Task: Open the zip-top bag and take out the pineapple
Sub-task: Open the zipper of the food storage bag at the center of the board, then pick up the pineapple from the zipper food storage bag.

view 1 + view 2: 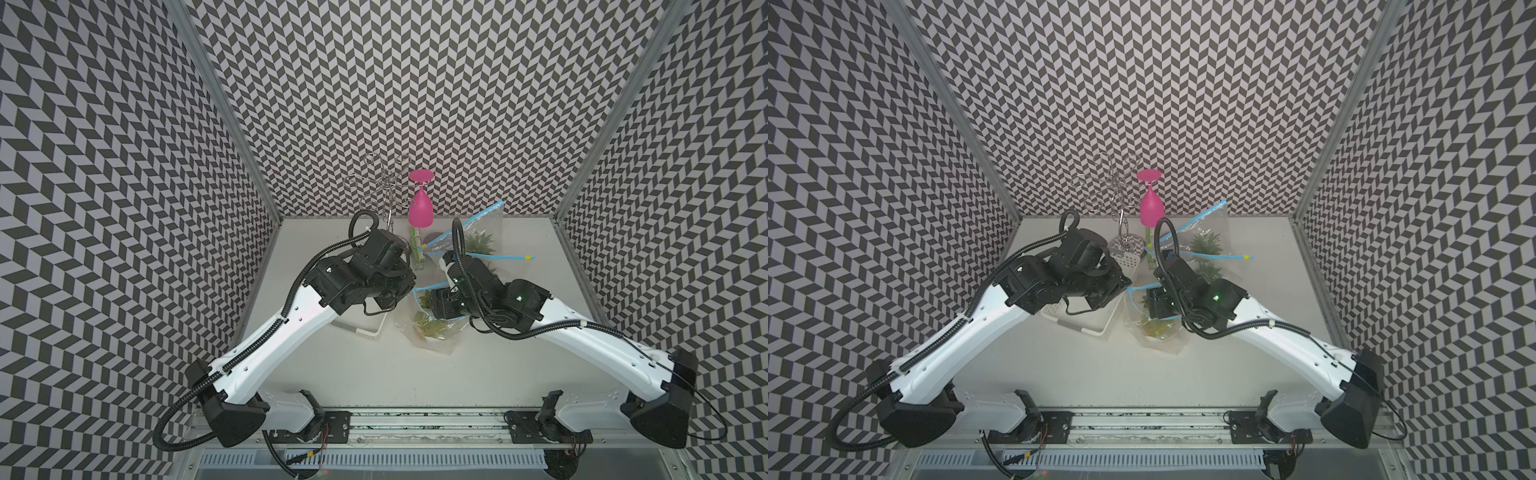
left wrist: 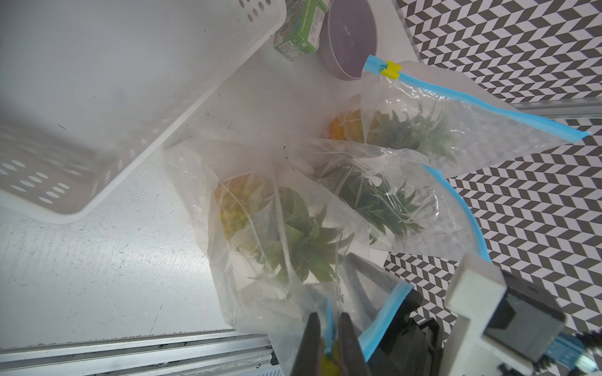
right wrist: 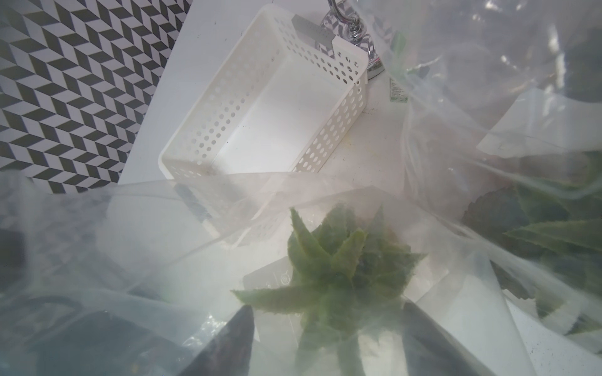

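Zip-top bag (image 2: 247, 286): mouth apparently open, zip edge pinched in left gripper (image 2: 329, 320); pineapple (image 3: 342, 270): inside bag, crown between spread fingers of right gripper (image 3: 327, 306), ungrasped; outstanding: grasp crown, withdraw.

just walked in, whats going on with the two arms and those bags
The left tool is shut on the blue zip edge of the nearest zip-top bag. The right tool is open and seems to be reaching into that bag, its fingers on either side of the pineapple crown, not closed on it. The pineapple is not out yet. Two more bagged pineapples lie farther back, and a white basket sits beside the bags.
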